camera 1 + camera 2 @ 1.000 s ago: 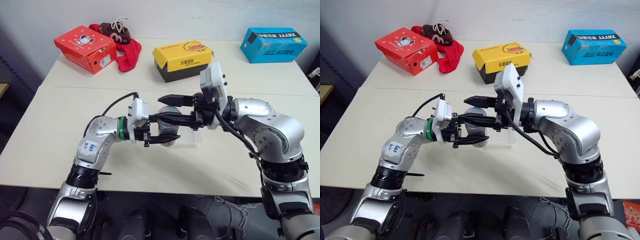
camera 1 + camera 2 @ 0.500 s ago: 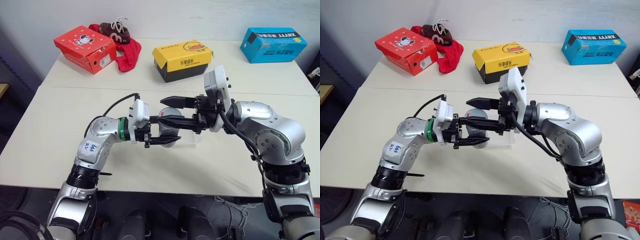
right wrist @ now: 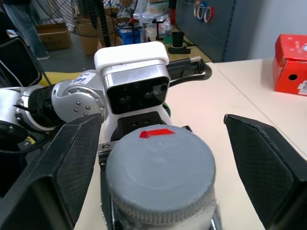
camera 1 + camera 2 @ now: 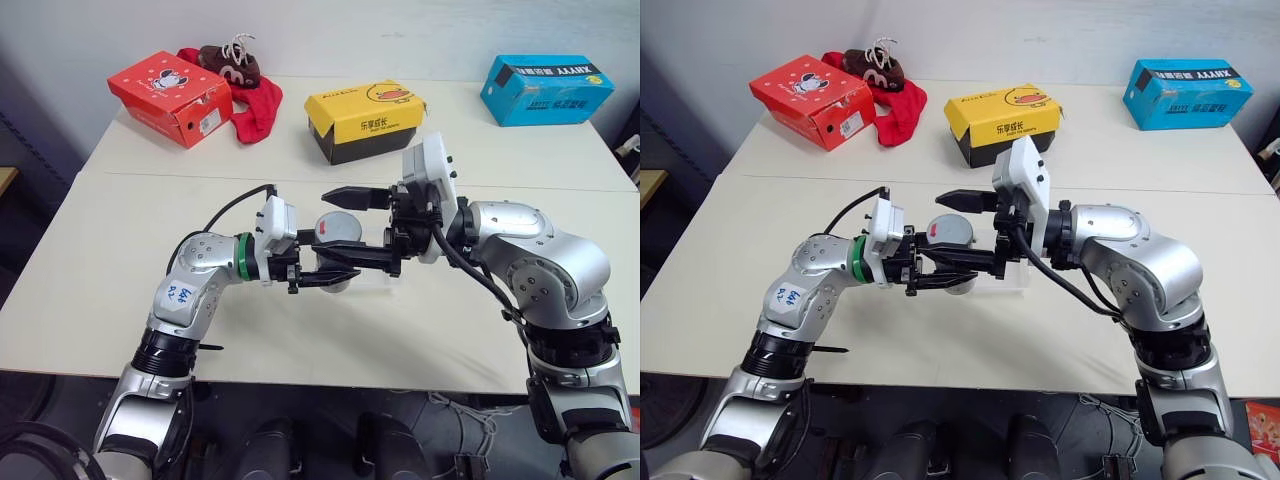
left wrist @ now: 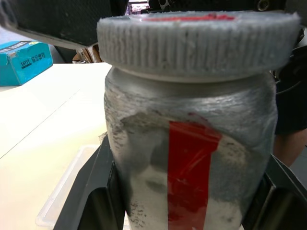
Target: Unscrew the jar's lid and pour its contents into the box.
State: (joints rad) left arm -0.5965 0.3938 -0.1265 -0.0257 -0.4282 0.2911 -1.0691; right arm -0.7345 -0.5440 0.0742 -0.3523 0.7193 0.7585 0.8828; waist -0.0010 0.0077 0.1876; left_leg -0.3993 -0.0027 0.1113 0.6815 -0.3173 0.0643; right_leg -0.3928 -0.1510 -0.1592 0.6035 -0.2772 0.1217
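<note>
The jar [image 5: 192,143] is being held upright, clamped between the fingers of the left gripper [image 4: 335,268], above the table [image 4: 120,250]. Its lid [image 3: 160,170] is being flanked by the spread fingers [image 3: 261,158] of the right gripper [image 4: 362,228], apparently without contact. The box [image 5: 62,191] is lying just past the left gripper.

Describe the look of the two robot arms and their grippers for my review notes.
Both arms are silver-grey metal with rounded joint housings and black bands. The left arm has a green ring at the wrist, a blue handwritten mark on its forearm and a black cable looping over it. The right arm carries a black cable too. Each wrist bears a white camera block. The left gripper and right gripper have black fingers.
</note>
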